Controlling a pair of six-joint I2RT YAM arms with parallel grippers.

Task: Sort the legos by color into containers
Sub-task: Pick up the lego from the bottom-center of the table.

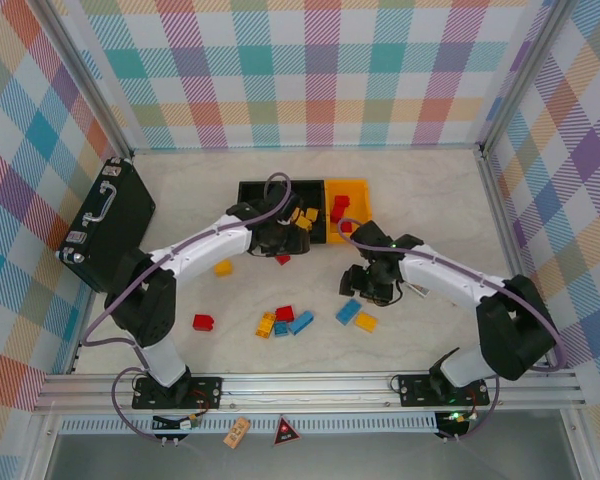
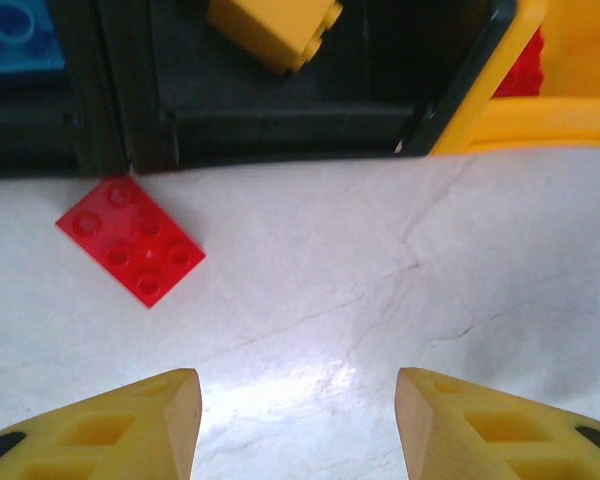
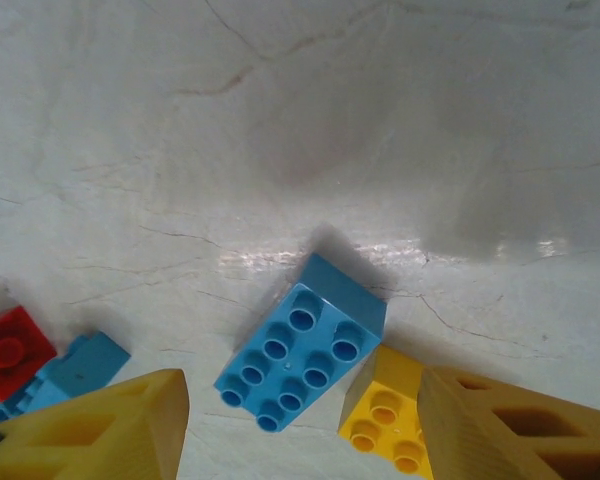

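Observation:
My left gripper [image 2: 295, 420] is open above bare table, just in front of the containers. A flat red lego [image 2: 130, 240] lies ahead of it to the left. A blue lego [image 2: 15, 35] is in the left black bin [image 1: 250, 192]. A yellow lego [image 2: 275, 30] is in the middle black bin [image 2: 280, 115]. Red legos [image 2: 520, 70] are in the yellow-orange bin [image 2: 540, 115]. My right gripper [image 3: 300, 430] is open over a blue lego [image 3: 300, 355] that lies on the table. A yellow lego [image 3: 385, 415] sits by its right finger.
Loose legos lie on the table: a yellow one [image 1: 223, 267], a red one [image 1: 203, 322], and an orange, red and blue cluster [image 1: 283, 321]. A black briefcase [image 1: 105, 220] stands at the far left. Plaid walls close in three sides.

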